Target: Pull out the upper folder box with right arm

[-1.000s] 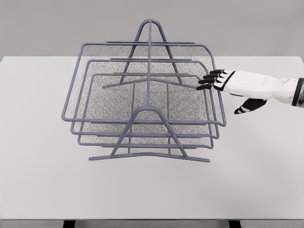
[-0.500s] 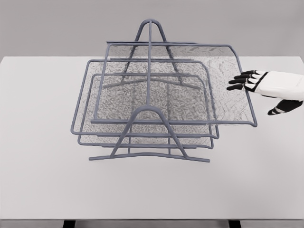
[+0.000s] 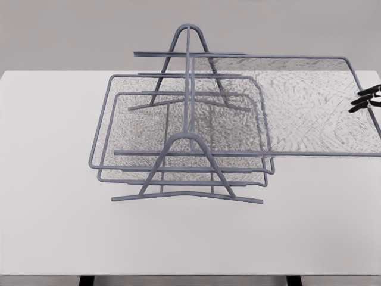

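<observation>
Only black fingertips point(image 3: 368, 98) of the right robot hand point(image 3: 372, 98) show; the frame edge swallows palm, arm and grip.

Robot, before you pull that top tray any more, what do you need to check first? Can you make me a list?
1. Is my right hand on the top tray? Its black fingertips are at the tray's right rim, but most of the hand is out of the picture: cannot tell.
2. Has the top tray slid out to the right? Yes, far past the two lower trays: ok.
3. Is the top tray's left end still over the rack? Yes: ok.
4. Are the lower trays in place? Yes: ok.
5. Is the rack standing flat on the table? Yes: ok.
6. Room to the right? The tray reaches the picture's edge: cannot tell.
</observation>
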Robot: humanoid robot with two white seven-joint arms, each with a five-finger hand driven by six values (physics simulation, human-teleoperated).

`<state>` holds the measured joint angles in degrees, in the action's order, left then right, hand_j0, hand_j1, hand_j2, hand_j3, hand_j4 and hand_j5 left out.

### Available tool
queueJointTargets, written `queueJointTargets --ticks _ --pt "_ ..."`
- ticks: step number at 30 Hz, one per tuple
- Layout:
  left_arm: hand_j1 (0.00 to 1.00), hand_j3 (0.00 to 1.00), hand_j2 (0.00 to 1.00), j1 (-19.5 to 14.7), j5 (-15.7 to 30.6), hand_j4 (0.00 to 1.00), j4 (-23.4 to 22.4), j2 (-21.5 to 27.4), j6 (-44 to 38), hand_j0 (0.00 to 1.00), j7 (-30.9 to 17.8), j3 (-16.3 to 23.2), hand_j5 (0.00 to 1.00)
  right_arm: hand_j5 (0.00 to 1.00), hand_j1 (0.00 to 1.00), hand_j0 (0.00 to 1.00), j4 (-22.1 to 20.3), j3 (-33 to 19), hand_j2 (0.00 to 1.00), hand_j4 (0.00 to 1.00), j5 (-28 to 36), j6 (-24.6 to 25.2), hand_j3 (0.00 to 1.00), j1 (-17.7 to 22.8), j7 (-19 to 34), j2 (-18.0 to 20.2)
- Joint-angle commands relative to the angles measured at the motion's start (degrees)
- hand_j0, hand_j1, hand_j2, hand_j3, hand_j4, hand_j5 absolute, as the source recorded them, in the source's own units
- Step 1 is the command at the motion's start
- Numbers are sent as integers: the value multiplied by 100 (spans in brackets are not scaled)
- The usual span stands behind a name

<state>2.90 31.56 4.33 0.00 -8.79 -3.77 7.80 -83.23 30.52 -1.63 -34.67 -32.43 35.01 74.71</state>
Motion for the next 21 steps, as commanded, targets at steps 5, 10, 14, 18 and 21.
queueJointTargets --ticks 5,10,14,18,21 --pt "100 100 100 0 0 100 -2 0 0 100 -1 2 100 100 100 100 202 -186 100 100 4 -33 100 0 -1 140" --pt "100 100 100 0 0 100 -2 0 0 100 -1 2 100 100 100 100 -159 -643 100 100 576 -33 100 -369 -1 175" --pt "100 100 100 0 0 100 -2 0 0 100 -1 2 100 100 100 100 -1196 -564 100 100 814 -33 100 -545 -1 -185" --pt "100 100 100 0 0 100 -2 0 0 100 -1 2 100 100 100 100 -1319 -450 100 100 893 -33 100 -606 -1 -405" --pt "100 100 100 0 0 100 -2 0 0 100 -1 2 100 100 100 100 -1328 -432 100 100 893 -33 100 -615 -1 -827"
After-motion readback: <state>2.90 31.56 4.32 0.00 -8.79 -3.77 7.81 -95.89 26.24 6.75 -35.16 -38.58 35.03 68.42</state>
